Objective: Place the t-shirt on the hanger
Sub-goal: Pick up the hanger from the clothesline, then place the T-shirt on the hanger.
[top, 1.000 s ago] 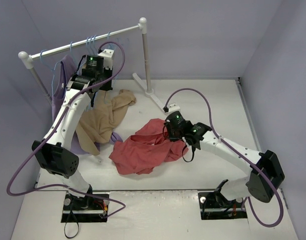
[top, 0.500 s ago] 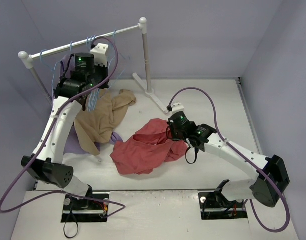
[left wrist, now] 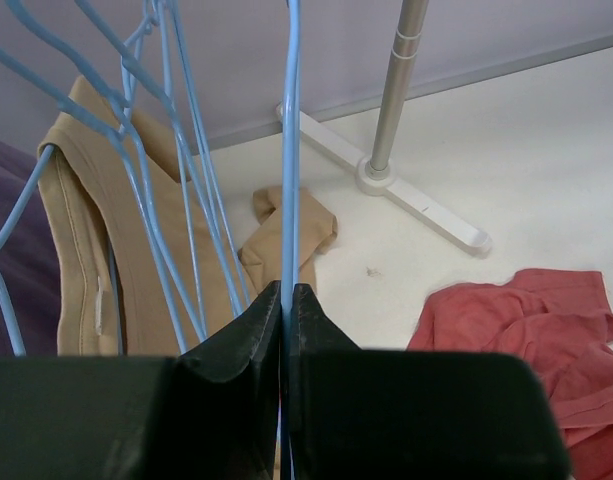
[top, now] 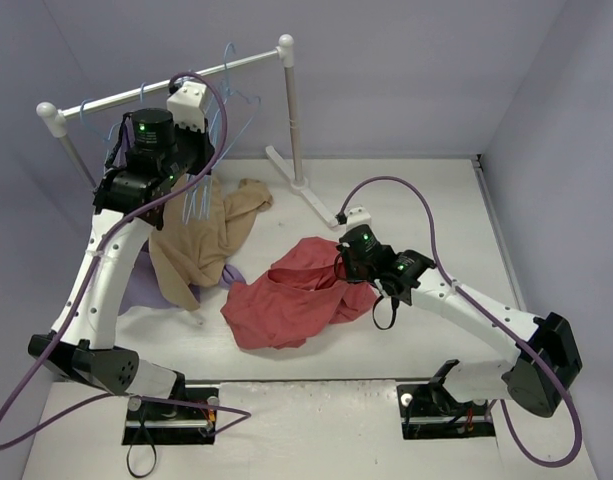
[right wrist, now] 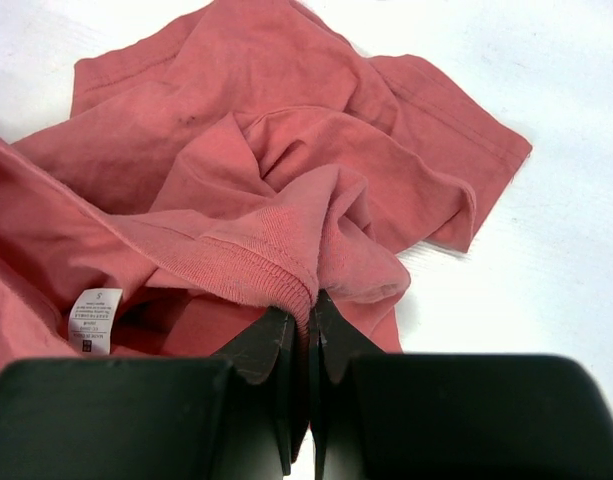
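I count three garments: one coral-red t-shirt (top: pixel 291 300), one tan garment (top: pixel 201 245), one lilac top (top: pixel 138 290). One clothes rail (top: pixel 286 100). Two arms. The hangers (left wrist: pixel 291 150) are several, too tangled to number.

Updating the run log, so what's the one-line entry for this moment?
left gripper: shut on hanger | right gripper: shut on t-shirt | t-shirt: crumpled on table, not yet on hanger
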You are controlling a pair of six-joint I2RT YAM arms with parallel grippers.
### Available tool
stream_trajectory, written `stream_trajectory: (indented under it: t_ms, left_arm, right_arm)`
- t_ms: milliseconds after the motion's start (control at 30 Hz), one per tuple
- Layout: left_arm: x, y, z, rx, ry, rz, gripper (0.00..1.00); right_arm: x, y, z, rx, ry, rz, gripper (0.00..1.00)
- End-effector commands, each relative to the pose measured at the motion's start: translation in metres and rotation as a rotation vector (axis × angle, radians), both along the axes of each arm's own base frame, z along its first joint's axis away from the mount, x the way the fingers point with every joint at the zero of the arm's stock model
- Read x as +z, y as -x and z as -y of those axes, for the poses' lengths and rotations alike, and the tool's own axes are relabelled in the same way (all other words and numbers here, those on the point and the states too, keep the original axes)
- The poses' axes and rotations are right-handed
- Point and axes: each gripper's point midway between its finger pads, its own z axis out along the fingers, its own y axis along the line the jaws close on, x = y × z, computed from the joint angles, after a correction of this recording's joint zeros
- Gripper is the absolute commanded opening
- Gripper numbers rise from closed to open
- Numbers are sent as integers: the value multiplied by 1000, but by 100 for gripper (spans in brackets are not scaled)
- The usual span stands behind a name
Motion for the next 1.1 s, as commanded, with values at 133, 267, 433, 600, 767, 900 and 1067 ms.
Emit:
stream_trajectory:
  t_ms: [133,267,433,600,767,900,1067]
  left_arm:
    - [64,47,6,-99,90,207,0]
    - [58,98,20,-263,114,222,0]
    - [-8,149,42,-487,111,113,0]
    - [-63,189,51,-607,144,26,0]
    - [-92,209,58,-667,151,-27,0]
    - [-101,218,60,-706,116,-36,0]
    - [-105,226,62,-738,108,-53,0]
  right_arm:
    - [22,-11,7,-53,-47,71,0]
    - [19,-12,7,-38,-46,58,0]
    - [17,-15,11,-24,-47,42,0]
    - [12,-21,17,-19,-57,11,0]
    - [15,-26,15,-9,-52,14,0]
    - [15,-29,15,-7,-49,14,0]
    - [13,-34,20,-16,-36,11,0]
